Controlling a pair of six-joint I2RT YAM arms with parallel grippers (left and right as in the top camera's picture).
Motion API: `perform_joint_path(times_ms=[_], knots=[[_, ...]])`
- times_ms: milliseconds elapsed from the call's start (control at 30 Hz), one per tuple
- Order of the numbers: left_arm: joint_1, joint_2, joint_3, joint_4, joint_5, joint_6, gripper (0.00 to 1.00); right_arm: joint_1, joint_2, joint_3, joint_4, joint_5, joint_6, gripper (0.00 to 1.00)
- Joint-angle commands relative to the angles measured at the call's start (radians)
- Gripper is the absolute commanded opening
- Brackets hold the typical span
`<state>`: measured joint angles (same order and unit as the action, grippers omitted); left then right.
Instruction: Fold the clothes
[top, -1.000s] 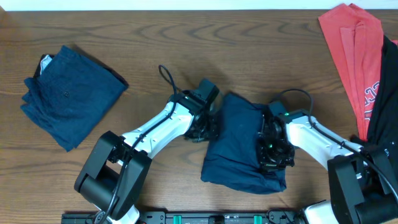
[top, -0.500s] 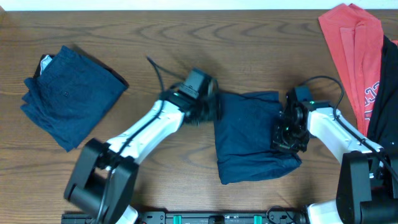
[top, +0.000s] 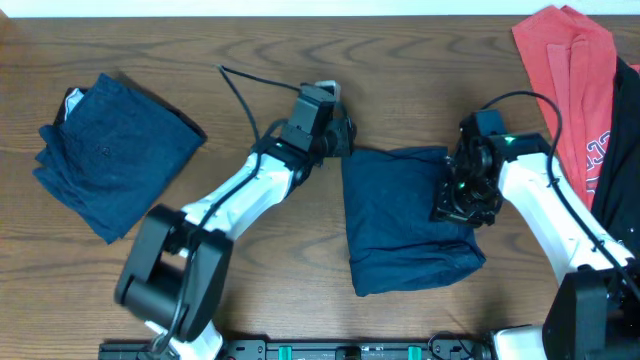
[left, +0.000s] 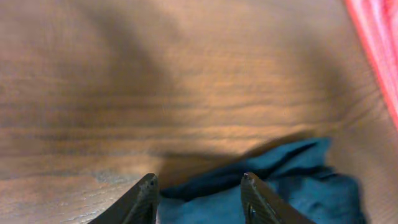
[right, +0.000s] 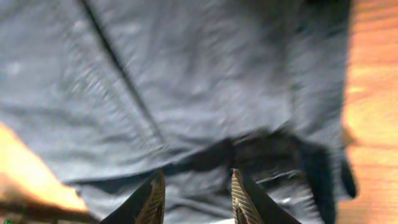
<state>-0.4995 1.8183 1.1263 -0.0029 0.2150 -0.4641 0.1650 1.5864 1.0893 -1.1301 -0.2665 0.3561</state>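
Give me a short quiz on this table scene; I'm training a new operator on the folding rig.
1. True or false: the red shirt lies on the robot's left side of the table.
2. How many navy shorts are on the table? A) one B) two C) three
3. Which arm's jaws sit over the edge of the middle shorts nearest the red shirt?

Key:
1. False: it lies at the far right.
2. B: the folded shorts on the left, plus the middle shorts.
3. The right arm. The left arm has its jaws at the opposite far corner, open and holding nothing.
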Motion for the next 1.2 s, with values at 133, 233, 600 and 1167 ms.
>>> perform_joint_path(times_ms=[133, 233, 600, 1167], knots=[[-0.002, 0.076, 0.003, -0.053, 0.092, 0.042, 0.39, 0.100, -0.013, -0.097, 0.024, -0.052, 0.058, 0.34], [-0.004, 0.077, 0.003, -0.121, 0.092, 0.091, 0.38, 0.122, -0.013, -0.158, 0.053, -0.053, 0.100, 0.35], [-0.004, 0.077, 0.003, -0.420, 0.088, 0.156, 0.06, 0.130, -0.013, -0.301, 0.206, -0.047, 0.219, 0.34], [0.015, -0.036, 0.004, -0.829, 0.130, -0.002, 0.14, 0.039, -0.022, -0.172, 0.640, 0.105, 0.025, 0.49]])
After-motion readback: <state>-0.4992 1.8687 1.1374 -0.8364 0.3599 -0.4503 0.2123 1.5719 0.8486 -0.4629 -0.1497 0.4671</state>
